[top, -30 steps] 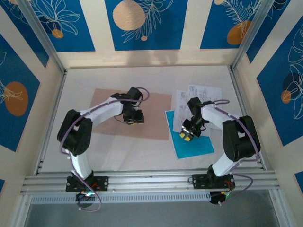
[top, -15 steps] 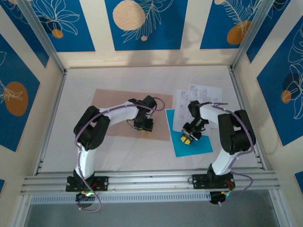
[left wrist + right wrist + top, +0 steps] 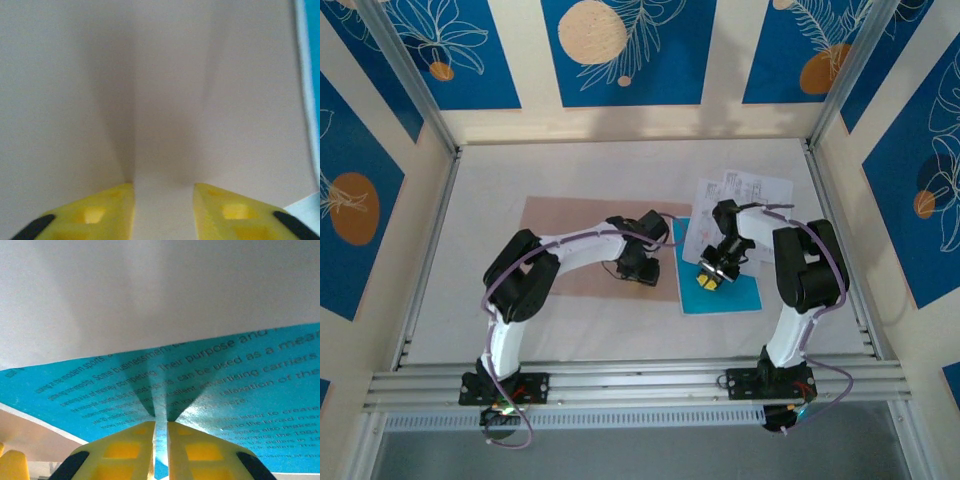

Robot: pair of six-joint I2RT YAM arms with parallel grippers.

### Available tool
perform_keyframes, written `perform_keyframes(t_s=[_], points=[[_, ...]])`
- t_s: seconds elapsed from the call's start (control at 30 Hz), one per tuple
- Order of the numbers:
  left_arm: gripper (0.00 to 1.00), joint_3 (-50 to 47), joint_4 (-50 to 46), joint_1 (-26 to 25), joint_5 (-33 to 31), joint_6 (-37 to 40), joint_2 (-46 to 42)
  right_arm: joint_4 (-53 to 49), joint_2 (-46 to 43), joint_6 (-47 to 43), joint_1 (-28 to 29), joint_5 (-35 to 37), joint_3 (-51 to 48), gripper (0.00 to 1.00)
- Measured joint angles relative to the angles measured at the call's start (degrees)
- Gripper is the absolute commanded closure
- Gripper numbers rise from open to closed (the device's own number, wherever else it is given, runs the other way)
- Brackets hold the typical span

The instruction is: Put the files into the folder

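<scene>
**Papers lie beside the folder, one gripper on each**

The pale table (image 3: 620, 170) carries everything. The largest item on it is the pinkish-tan folder (image 3: 565, 212), lying flat on the left half with the left arm reaching across it. No paper lies on the parts of it that show.

Right against its right edge lies the blue sheet (image 3: 732, 298). Whether the two overlap cannot be told from above. The right wrist view shows dark lines of text printed on this sheet (image 3: 250, 390). Behind it, towards the far right, the white sheets (image 3: 755, 190) are fanned out, printed with text and diagrams, their near ends resting on the blue sheet. One white sheet (image 3: 150, 290) hangs pale and blurred above the blue one in the right wrist view.

The left gripper (image 3: 643, 274) is low over the folder's right part. Its yellow fingers (image 3: 100, 210) stand apart, with bare folder (image 3: 75, 100) in the gap.

The right gripper (image 3: 708, 278) sits on the blue sheet, its jaws nearly together and pinching the blue paper (image 3: 160, 427).
</scene>
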Motion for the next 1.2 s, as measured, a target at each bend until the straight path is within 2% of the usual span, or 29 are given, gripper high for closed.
perform_keyframes(t_s=[0.2, 0.3, 0.4, 0.5, 0.57, 0.7, 0.93, 1.2], points=[[0.48, 1.49, -0.37, 2.99, 0.07, -3.5, -4.09, 0.7, -6.93, 0.31, -1.09, 1.84, -0.44, 0.83], [0.45, 1.38, -0.61, 8.26, 0.07, -4.22, -7.5, 1.6, -10.08, 1.4, -3.85, 2.19, -2.1, 0.82], [0.43, 1.36, -0.48, 15.61, 0.33, -4.0, -9.09, 2.08, -10.82, 2.69, -7.74, 2.43, -2.97, 0.8], [0.42, 1.81, -0.87, 21.35, 0.5, -2.86, -7.91, 2.99, -10.54, 3.56, -10.97, 2.45, -2.75, 0.75], [0.42, 3.63, -1.68, 22.77, 0.5, -1.46, -5.57, 3.06, -9.44, 4.26, -13.14, 2.45, -1.73, 0.7], [0.43, 6.34, -1.27, 22.27, 1.86, 1.57, -0.02, 4.11, -5.79, 5.44, -17.35, 2.27, 1.16, 0.63], [0.48, 6.67, -1.57, 20.15, 3.04, 3.67, 3.82, 4.22, -0.13, 5.7, -22.27, 2.23, 8.17, 0.6], [0.53, 8.04, -3.04, 16.06, -1.22, 3.34, 6.16, 2.45, 5.64, 5.73, -23.89, 3.08, 12.59, 0.58]])
